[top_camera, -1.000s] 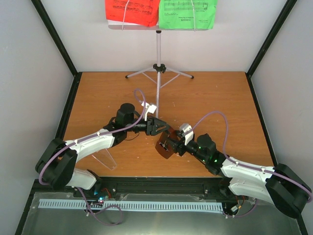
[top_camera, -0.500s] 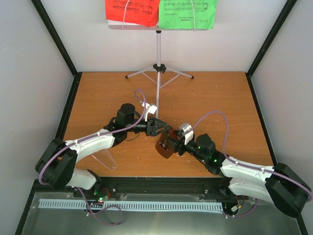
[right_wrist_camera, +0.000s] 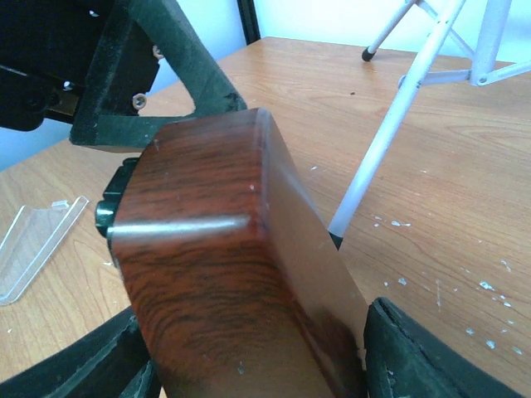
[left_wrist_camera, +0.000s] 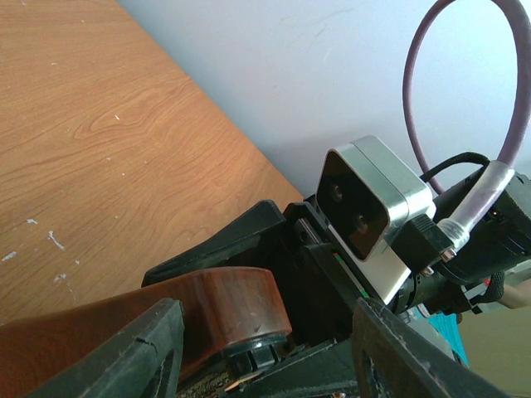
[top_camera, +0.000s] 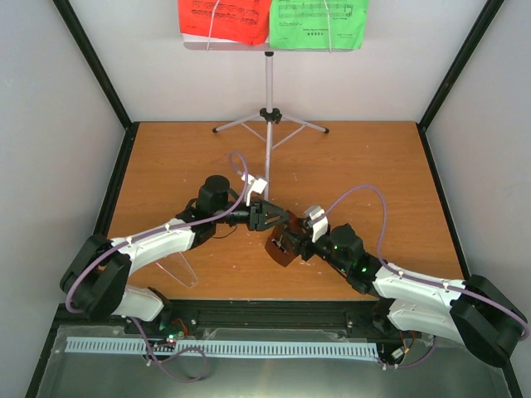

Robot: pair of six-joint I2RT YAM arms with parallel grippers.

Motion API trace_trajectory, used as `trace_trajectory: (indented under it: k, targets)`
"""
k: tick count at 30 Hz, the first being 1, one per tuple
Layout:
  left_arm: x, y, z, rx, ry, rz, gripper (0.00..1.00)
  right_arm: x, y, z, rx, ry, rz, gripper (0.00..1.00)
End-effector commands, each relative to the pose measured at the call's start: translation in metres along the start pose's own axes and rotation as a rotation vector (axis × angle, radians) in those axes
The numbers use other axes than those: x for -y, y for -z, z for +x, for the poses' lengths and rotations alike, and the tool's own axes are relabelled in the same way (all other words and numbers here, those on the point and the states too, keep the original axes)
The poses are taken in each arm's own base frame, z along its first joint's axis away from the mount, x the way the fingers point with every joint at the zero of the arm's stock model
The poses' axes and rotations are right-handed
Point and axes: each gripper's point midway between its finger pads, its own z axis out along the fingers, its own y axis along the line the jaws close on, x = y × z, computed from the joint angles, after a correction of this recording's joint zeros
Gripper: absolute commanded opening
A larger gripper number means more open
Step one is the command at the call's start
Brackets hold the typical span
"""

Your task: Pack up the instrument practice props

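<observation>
My right gripper is clamped on the one metronome near table centre, long axis roughly 1-to-7 o'clock. The left gripper, also gripping the metronome, sits just beside it at 11 o'clock (my handover candidate). One clear cover lies at 8 o'clock. At 12 o'clock is one stand carrying one red sheet and one green sheet.

A wooden bench flecked with pale scuffs stands between white walls and black corner posts, a white slotted strip running below its near edge.
</observation>
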Motion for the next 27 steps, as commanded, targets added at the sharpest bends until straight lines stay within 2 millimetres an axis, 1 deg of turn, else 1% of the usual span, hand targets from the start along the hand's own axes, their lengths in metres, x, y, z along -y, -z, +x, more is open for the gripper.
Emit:
trace_trajectory:
  k: [1,4,7,9,11,14,17,19,20,21,22,24,27]
  targets:
    - [0.012,-0.003,-0.008,0.008,-0.036,0.037,0.57,0.009,-0.001,-0.001,-0.005,-0.013,0.059,0.64]
    - [0.008,-0.003,-0.009,0.014,-0.034,0.017,0.57,0.010,-0.001,-0.003,0.000,-0.012,0.063,0.66]
    - [-0.001,-0.002,-0.009,0.026,-0.023,-0.036,0.57,0.011,0.000,-0.001,-0.007,-0.005,0.068,0.71]
    - [-0.005,0.001,-0.009,0.043,-0.024,-0.066,0.65,0.010,0.002,-0.001,-0.007,0.004,0.063,0.75]
    - [-0.006,0.006,-0.011,0.068,-0.037,-0.093,0.75,0.007,0.006,-0.004,0.004,0.015,0.049,0.82]
    - [-0.002,0.015,-0.018,0.106,-0.085,-0.131,0.86,0.003,0.015,-0.013,0.029,0.035,0.034,0.92]
    - [0.003,0.023,-0.021,0.128,-0.167,-0.155,0.94,0.002,0.026,-0.025,0.053,0.040,0.036,0.97]
    - [0.003,0.027,-0.018,0.131,-0.234,-0.166,0.97,0.007,0.035,-0.037,0.084,0.028,0.077,1.00]
    - [0.000,0.028,-0.012,0.120,-0.261,-0.173,0.98,0.012,0.043,-0.046,0.116,0.019,0.109,1.00]
    - [0.000,0.029,-0.009,0.114,-0.294,-0.173,0.99,0.018,0.048,-0.051,0.135,0.007,0.145,1.00]
    - [-0.003,0.029,-0.001,0.100,-0.316,-0.174,0.99,0.025,0.054,-0.056,0.152,-0.008,0.186,1.00]
    - [-0.002,0.030,0.007,0.084,-0.366,-0.159,0.98,0.037,0.062,-0.060,0.169,-0.041,0.239,1.00]
    - [0.000,0.030,0.019,0.069,-0.446,-0.120,0.96,0.056,0.068,-0.055,0.154,-0.107,0.271,1.00]
